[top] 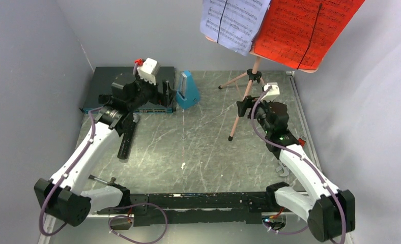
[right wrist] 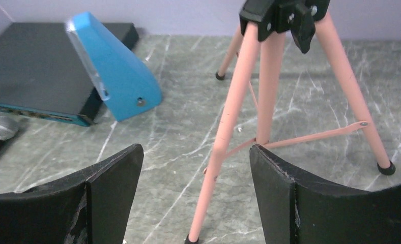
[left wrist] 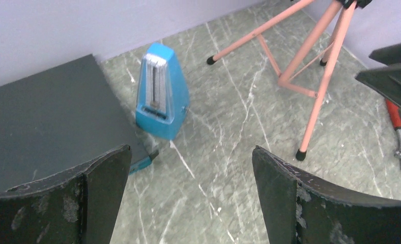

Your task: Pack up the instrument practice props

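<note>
Top external view: the pink tripod music stand point(top: 247, 91) stands on the table point(top: 198, 147) toward the back right, its three feet spread on the marbled green surface. Its board at the top carries a lavender music sheet point(top: 234, 20) on the left and a red music sheet point(top: 303, 30) on the right, side by side.

The right gripper point(top: 243, 108) sits just beside the stand's front leg, well above the table. In the right wrist view its jaws point(right wrist: 196, 152) stand wide apart. That leg rises through the gap between them, and I see neither finger pressing on it. The gripper has hold of nothing.

To the left of the stand, well apart from its feet, the small blue metronome point(top: 187, 90) stands upright on the table. It is right against the near right corner of a large flat black box point(top: 107, 84), which lies farther left of the stand, by the back wall.

The left gripper point(top: 165, 94) hovers over that box's right end, just left of the metronome. In the left wrist view its jaws point(left wrist: 191, 157) are spread fully, with only bare table between them, and the metronome point(left wrist: 161, 97) stands ahead of them.

The black microphone point(top: 126, 136) lies flat on the table, far left of the stand and nearer than the box, partly under the left arm. Its silver head point(right wrist: 0, 127) shows at the edge of the right wrist view.

A red-handled tool point(left wrist: 399, 127) lies on the table to the right of the stand, beyond its front foot.
</note>
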`<state>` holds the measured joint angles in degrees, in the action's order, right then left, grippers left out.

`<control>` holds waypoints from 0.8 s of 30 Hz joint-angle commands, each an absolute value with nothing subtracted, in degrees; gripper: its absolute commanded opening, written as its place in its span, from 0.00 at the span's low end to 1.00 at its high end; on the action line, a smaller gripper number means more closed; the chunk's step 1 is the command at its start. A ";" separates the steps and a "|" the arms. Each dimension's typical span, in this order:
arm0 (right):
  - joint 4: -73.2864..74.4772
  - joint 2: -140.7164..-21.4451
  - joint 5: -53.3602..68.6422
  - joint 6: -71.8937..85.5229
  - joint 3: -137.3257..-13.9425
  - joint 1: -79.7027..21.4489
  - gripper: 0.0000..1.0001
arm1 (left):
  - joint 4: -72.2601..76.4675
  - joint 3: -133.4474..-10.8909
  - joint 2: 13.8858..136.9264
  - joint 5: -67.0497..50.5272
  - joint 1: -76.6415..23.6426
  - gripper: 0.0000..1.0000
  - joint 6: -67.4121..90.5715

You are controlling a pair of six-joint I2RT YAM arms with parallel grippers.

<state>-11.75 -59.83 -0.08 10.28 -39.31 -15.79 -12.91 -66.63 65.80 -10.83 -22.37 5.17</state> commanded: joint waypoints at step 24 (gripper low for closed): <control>-5.33 -49.80 14.26 5.56 -60.32 -15.89 0.85 | 8.74 -94.35 87.73 -19.29 -26.18 0.94 4.94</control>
<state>-3.49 -48.12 12.99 7.22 -55.29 -15.81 2.63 -90.15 86.26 -16.95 -25.76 5.17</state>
